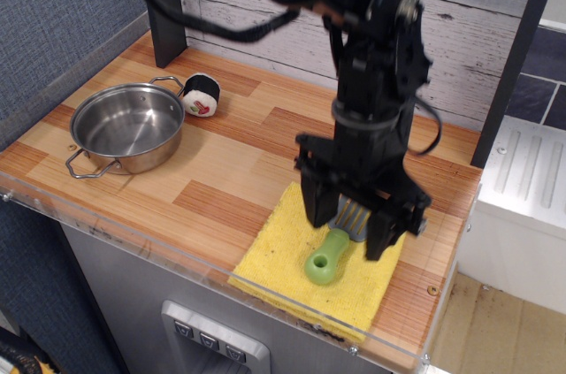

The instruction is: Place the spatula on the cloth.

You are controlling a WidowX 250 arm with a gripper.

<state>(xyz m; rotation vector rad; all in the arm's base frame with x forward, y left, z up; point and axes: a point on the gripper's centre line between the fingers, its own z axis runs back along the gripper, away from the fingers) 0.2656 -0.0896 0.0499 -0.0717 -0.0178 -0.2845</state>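
Note:
The spatula [327,257] lies flat on the yellow cloth [281,270], its lime-green handle pointing toward the front edge and its grey slotted blade toward the back. My gripper [350,220] hangs just over the blade, open, one finger on each side of it and not gripping it. The arm hides the cloth's back edge.
A steel pot [129,126] stands at the left of the wooden counter [230,171], with a small sushi-roll toy [202,95] behind it. A black post [164,7] stands at the back left. A clear plastic lip runs along the counter's front edge. A white unit [522,188] is at the right.

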